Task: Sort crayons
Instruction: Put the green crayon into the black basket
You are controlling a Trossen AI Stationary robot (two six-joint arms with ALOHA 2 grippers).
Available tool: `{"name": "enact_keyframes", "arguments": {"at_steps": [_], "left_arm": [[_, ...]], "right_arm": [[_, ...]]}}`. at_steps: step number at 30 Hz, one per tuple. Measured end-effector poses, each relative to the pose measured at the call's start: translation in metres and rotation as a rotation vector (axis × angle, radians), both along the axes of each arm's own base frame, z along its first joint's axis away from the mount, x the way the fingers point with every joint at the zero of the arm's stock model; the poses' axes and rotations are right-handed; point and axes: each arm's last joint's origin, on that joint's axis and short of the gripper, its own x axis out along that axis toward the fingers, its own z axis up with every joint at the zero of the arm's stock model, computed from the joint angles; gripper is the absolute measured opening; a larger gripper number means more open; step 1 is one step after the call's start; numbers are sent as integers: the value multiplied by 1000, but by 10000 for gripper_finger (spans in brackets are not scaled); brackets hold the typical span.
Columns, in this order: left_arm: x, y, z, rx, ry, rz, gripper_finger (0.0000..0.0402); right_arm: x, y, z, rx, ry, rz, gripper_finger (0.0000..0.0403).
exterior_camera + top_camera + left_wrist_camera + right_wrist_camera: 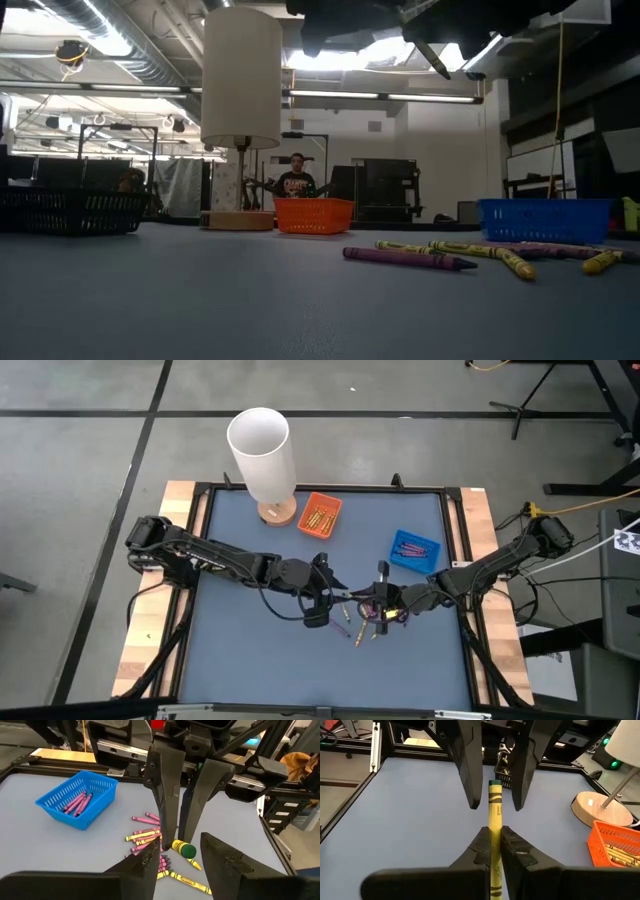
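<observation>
Clamped between the right gripper's (492, 845) two dark fingers, a yellow crayon (494, 815) with a green tip poked straight out toward the left gripper (492, 775), whose jaws stood apart on either side of that tip without touching it, so it looked like a handover mid-air near the centre of the high frame. Below them, loose crayons (150, 837), pink-purple and yellow mixed, lay scattered on the blue-grey table (250, 650), just under where the two grippers met. Sorting looked partly done to me: the blue basket (414, 551) right of centre already had purple ones in it, and the orange basket (321, 515) above centre held a bunch of yellow ones. Maybe a dozen or so were left on the mat, hard to count. Tall white lamp (262, 455) stood upper left of the orange basket.
</observation>
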Motion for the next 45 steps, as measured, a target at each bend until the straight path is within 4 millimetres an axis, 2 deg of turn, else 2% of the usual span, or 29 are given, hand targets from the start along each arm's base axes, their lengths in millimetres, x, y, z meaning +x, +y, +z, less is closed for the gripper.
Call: {"name": "enact_keyframes", "arguments": {"at_steps": [23,34,38,45], "left_arm": [[0,0,-1,53,6,-17,13],[0,0,-1,53,6,-17,8],[0,0,-1,50,4,-17,7],[0,0,-1,49,4,-19,7]], "right_arm": [[0,0,0,1,0,-4,19],[0,0,0,0,0,-4,21],[0,0,0,0,1,0,43],[0,0,0,0,1,0,115]]}}
